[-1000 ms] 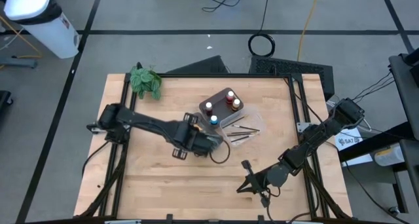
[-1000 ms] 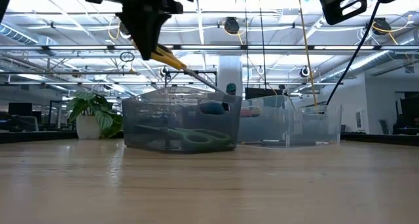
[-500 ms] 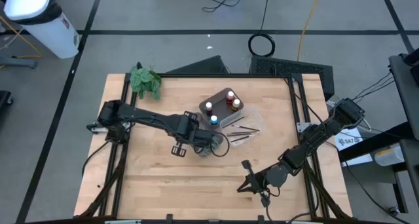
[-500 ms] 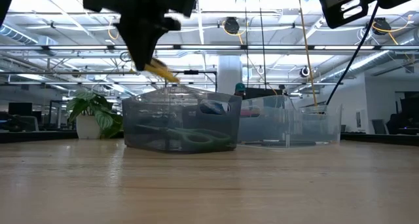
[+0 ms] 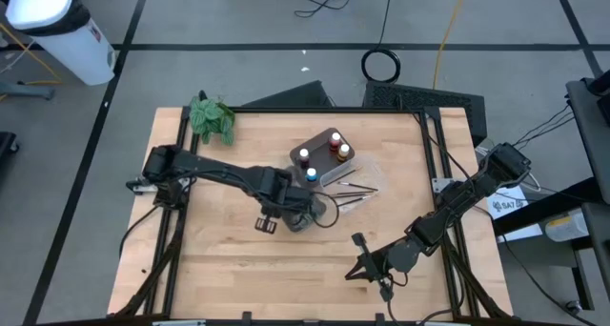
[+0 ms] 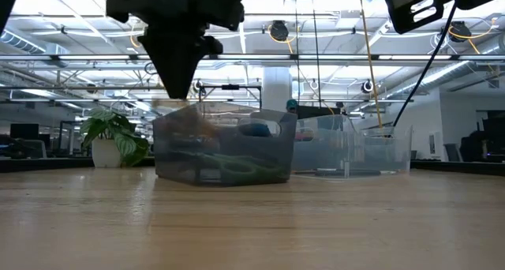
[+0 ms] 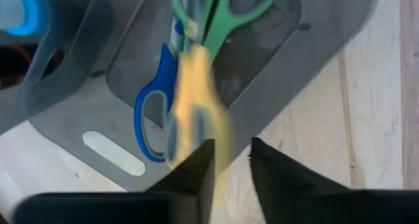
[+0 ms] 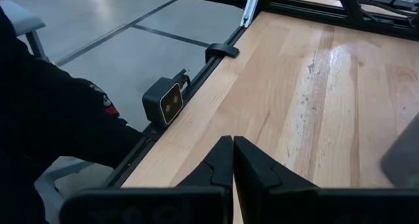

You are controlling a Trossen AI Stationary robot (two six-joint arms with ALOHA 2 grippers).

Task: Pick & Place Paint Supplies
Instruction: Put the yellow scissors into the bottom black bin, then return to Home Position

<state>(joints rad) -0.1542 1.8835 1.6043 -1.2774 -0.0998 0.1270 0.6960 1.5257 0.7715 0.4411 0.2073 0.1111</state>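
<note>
Counter (image 5: 219, 259): pale wood planks, rect., dark metal frame at edges.

Left arm (image 5: 214, 176): dark, jointed, reaches across counter centre. Left gripper (image 7: 229, 160) hangs above grey tray (image 7: 275, 86); its fingers (image 7: 196, 168) stand slightly parted, nothing clamped betw. them.

Right arm (image 5: 457, 207): dark, parked over counter's right front. Right gripper (image 8: 234, 160): fingers pressed together, empty, well above bare wood.

Grey tray: translucent smoky plastic, rect., rounded corners, smooth walls. In low view it sits on counter w/ a clear tray (image 6: 351, 151) just beside it.

Plant (image 5: 212, 118): green, leafy, at counter's far left corner.

Scissors, all inside or over grey tray:
- Yellow-handled scissors (image 7: 196, 99): blurred, just off the left fingertips, over tray interior; contact w/ tray floor cannot be told.
- Green-handled scissors (image 7: 226, 14): loop handles, lying on tray floor.
- Blue-handled scissors (image 7: 154, 112): loop handle, lying beside green pair, overlapping it.

Brushes (image 5: 353, 193): thin, dark, in clear tray just beside grey tray.

Paint bottles (image 5: 324, 152): small, round caps (white, blue), grouped in a dark holder near centre.
</note>
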